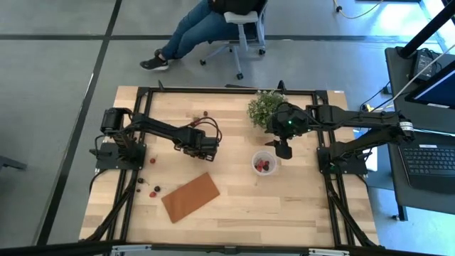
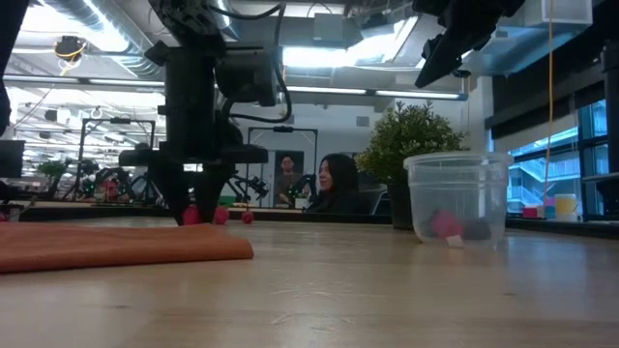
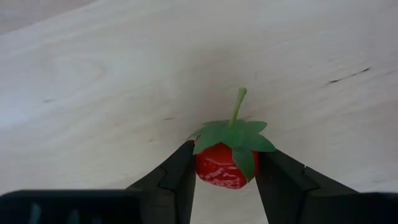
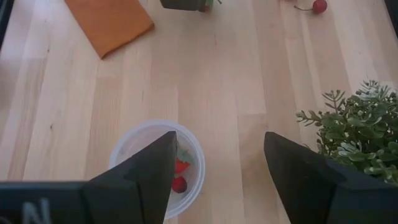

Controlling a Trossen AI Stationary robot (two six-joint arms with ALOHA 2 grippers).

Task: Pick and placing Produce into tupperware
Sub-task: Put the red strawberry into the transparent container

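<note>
Between the two dark fingers [image 3: 174, 180] of the left hand [image 1: 203, 144] sits a red strawberry [image 3: 222, 165] with a green leafy cap and a thin stem. Both fingers touch its sides, and it lies on the pale wooden desk [image 1: 234, 206]. This hand is low at the desk, well to the left of the tupperware [image 1: 264, 163]. Nearer to the front edge than this hand, a folded brown cloth [image 1: 190, 197] lies on the desk, and a few loose red and dark fruit pieces [image 1: 153, 190] are just left of the cloth.

The tupperware is a small clear round cup, right of the middle of the desk, with some red and dark pieces already inside. The right hand [image 1: 284, 147] hangs in the air just above and behind the tupperware, its fingers [image 4: 140, 180] spread apart and holding nothing. Behind it stands a green potted plant [image 1: 264, 107]. Beyond the desk, a person [image 1: 206, 25] sits on an office chair [image 1: 245, 32].
</note>
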